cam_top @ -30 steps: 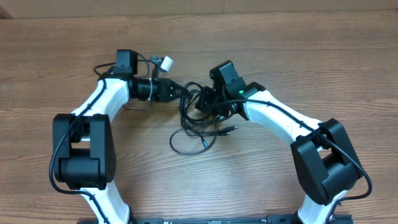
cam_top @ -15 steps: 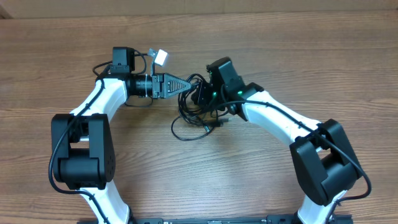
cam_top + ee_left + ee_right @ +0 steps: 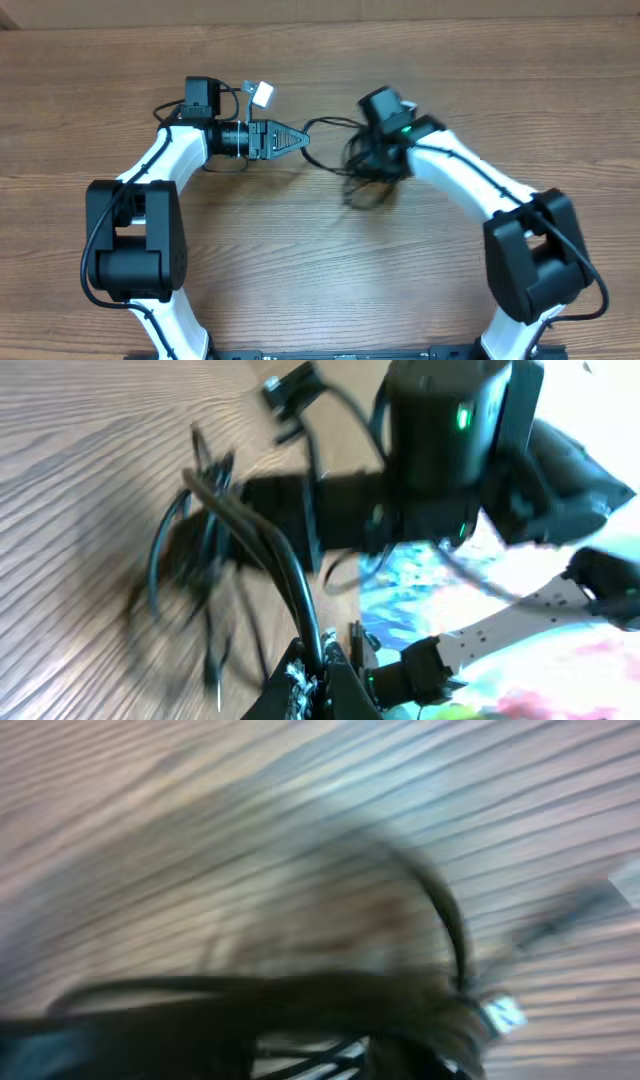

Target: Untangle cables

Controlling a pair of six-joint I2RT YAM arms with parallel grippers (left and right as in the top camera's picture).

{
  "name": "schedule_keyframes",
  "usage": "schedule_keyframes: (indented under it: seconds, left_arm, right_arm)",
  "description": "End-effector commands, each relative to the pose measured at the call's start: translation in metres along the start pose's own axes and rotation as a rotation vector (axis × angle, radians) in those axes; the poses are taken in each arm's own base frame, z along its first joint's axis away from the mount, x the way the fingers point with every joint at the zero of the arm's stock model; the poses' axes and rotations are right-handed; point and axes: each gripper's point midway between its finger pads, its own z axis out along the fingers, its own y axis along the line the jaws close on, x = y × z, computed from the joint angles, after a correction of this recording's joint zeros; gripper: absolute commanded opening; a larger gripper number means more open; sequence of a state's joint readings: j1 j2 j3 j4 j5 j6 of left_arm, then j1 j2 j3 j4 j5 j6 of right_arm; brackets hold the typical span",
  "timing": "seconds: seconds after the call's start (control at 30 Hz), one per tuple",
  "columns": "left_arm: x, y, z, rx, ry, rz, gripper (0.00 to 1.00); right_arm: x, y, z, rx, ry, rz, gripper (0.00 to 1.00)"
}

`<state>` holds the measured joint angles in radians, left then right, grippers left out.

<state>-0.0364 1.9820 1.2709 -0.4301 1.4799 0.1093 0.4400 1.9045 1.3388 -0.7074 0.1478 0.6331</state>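
The cables are thin black cords. In the overhead view a blurred bundle (image 3: pixel 366 187) hangs at my right gripper (image 3: pixel 370 165), which is opening. One strand (image 3: pixel 330 122) runs in a slack loop from the bundle left to my left gripper (image 3: pixel 300 140), which is shut on it. In the left wrist view my left gripper (image 3: pixel 322 678) clamps that black cord, which rises to the tangled loops (image 3: pixel 195 535) at the right gripper (image 3: pixel 250 510). The right wrist view is heavily blurred. It shows dark cords (image 3: pixel 300 990) across the bottom, and my own fingers cannot be made out.
The wooden table (image 3: pixel 300 280) lies under both arms, with its far edge along the top of the overhead view. A small white tag (image 3: pixel 262 93) sticks up on a wire beside the left wrist.
My right gripper has pulled right, carrying the bundle off its spot. My left gripper stayed shut on one strand, which now runs in a slack loop between the two grippers.
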Motion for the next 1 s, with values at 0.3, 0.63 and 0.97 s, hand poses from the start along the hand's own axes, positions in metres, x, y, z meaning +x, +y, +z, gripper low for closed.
schedule_keyframes:
  seconds: [0.3, 0.63, 0.97]
  left_arm:
    - [-0.011, 0.053, -0.087, -0.321, -0.132, -0.102, 0.04]
    - [0.006, 0.098, -0.121, -0.614, -0.154, -0.340, 0.10]
    - [0.030, 0.114, -0.048, -0.805, 0.057, -0.305, 0.54]
  right_arm:
    - [-0.037, -0.133, -0.011, 0.292, 0.019, 0.101, 0.47]
    - [-0.029, -0.150, -0.009, 0.241, 0.110, 0.147, 0.59]
    - [-0.006, -0.079, -0.012, -0.166, 0.283, 0.097, 0.65]
